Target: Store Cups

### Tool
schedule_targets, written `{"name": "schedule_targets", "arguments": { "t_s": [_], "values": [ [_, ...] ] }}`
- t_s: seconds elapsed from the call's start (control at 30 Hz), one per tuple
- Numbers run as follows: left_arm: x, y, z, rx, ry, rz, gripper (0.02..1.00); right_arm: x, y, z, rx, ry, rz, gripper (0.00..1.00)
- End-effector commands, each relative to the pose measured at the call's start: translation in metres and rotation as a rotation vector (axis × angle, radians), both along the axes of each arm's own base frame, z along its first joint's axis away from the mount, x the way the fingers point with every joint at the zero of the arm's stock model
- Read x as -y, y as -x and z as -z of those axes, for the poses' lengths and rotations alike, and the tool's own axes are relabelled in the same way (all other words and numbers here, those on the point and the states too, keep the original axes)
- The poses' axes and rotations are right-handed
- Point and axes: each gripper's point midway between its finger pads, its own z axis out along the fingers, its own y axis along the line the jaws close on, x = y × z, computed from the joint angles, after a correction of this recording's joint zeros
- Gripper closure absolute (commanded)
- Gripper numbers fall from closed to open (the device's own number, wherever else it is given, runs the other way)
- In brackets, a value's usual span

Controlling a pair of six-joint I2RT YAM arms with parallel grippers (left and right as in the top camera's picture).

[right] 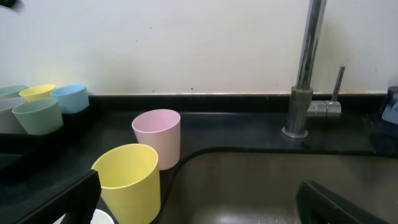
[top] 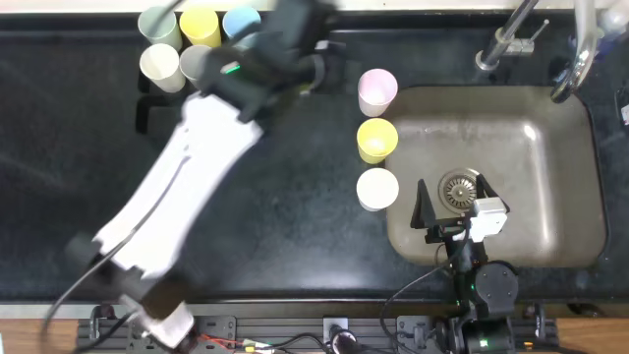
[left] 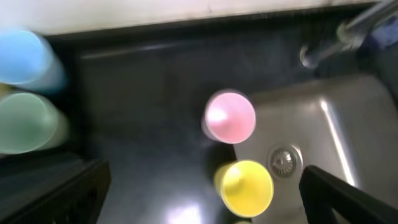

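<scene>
Three cups stand in a row on the dark counter beside the sink: a pink cup (top: 377,88), a yellow cup (top: 376,138) and a white cup (top: 376,187). My left gripper (top: 313,61) hangs open, lifted above the counter. In its wrist view the pink cup (left: 230,117) and the yellow cup (left: 247,186) lie below, between the wide-spread fingers of the left gripper (left: 205,175). My right gripper (top: 450,199) is open and empty, high over the sink. The right wrist view looks past the right gripper (right: 199,183) at the yellow cup (right: 129,180) and the pink cup (right: 158,137).
Several cups cluster at the back left: green (top: 159,25), yellow (top: 200,22), blue (top: 241,22), white (top: 160,64) and grey (top: 197,61). The steel sink (top: 550,226) fills the right side, with its faucet (top: 511,39) behind it. A wall lies beyond the counter.
</scene>
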Motion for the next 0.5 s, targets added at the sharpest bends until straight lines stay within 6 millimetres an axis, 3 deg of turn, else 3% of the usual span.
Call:
{"name": "schedule_targets", "arguments": {
  "t_s": [0.03,0.13,0.33,0.5],
  "values": [
    [0.034,-0.015,0.033,-0.089,-0.016,-0.029,0.018,0.000,0.000,0.003,0.001,0.000,0.005,0.003],
    [0.050,-0.026,0.066,-0.137,-0.057,-0.020,0.025,0.000,0.000,0.003,0.001,0.000,0.005,0.003],
    [0.063,-0.045,0.121,-0.193,-0.106,-0.033,0.069,0.000,0.000,0.003,0.001,0.000,0.005,0.003],
    [0.060,-0.048,0.148,-0.231,-0.131,-0.087,0.130,0.000,0.000,0.003,0.001,0.000,0.005,0.005]
  ]
}}
